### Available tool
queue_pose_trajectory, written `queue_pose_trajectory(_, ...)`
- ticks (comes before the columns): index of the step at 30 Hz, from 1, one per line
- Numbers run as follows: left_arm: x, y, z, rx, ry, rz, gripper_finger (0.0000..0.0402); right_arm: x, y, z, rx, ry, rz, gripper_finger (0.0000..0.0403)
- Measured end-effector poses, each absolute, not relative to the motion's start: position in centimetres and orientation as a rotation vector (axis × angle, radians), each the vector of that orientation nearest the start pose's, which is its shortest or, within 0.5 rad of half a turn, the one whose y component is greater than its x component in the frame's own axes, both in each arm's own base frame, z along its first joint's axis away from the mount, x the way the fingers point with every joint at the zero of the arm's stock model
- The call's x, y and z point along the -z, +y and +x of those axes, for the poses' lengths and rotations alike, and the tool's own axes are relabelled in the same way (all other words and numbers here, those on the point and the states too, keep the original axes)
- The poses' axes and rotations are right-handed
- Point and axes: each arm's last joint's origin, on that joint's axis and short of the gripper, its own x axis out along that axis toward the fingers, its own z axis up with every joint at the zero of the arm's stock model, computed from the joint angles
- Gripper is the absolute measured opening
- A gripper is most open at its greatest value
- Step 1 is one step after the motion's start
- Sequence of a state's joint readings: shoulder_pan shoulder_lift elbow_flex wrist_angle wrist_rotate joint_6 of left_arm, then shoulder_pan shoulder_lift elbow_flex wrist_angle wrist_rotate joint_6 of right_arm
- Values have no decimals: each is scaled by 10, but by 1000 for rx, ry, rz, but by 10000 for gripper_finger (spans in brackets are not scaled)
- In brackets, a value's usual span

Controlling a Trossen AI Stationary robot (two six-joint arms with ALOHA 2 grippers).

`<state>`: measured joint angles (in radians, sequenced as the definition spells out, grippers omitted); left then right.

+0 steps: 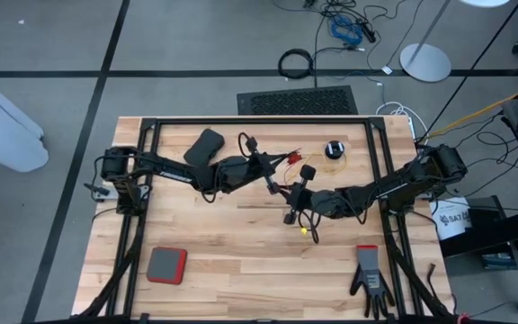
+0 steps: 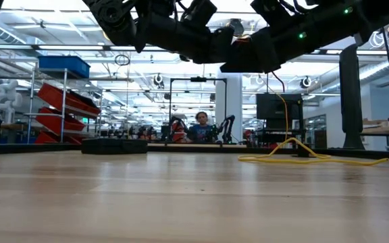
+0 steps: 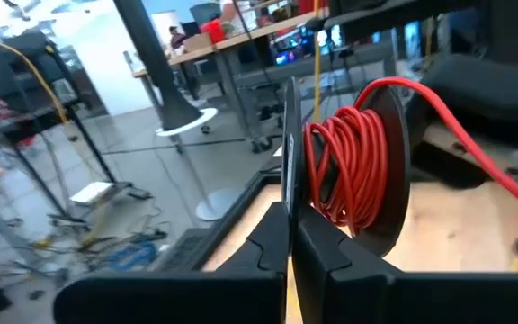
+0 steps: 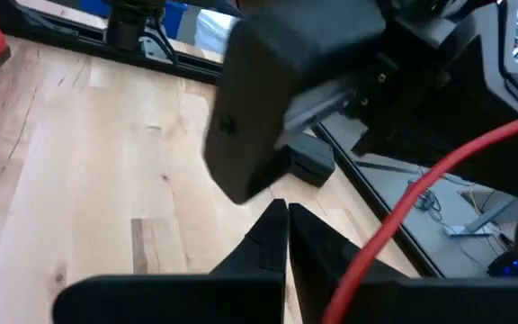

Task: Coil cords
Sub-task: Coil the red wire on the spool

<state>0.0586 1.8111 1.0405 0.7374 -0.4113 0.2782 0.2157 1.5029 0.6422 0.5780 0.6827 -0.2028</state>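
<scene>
Left pincer (image 1: 269, 168) is raised above the middle of the desk (image 1: 241, 252), clamped on the rim of a black reel (image 3: 380, 171) wound with reddish-orange cord (image 3: 349, 166); one strand runs off toward the right arm. Right pincer (image 1: 297, 200), fingers pressed together, hangs just beside it, and no grasp can be confirmed. Yellow cord (image 2: 302, 157) lies loose near the far edge beside a second reel (image 1: 334, 149). A white bucket (image 1: 451, 219) off the right edge bears lettering, only "SAT" legible.
</scene>
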Motion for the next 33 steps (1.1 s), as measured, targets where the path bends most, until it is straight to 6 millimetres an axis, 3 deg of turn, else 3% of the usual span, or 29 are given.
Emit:
queue_pose_trajectory(12, -236, 29, 395, -349, -19, 83, 4, -191, 43, 289, 489, 356, -374, 0)
queue_pose_trajectory(25, -246, 22, 394, -319, -146, -11, 4, -194, 42, 289, 560, 323, -341, 0)
queue_pose_trajectory(33, -229, 21, 401, -354, -133, 14, 4, -195, 42, 290, 565, 294, -307, 0)
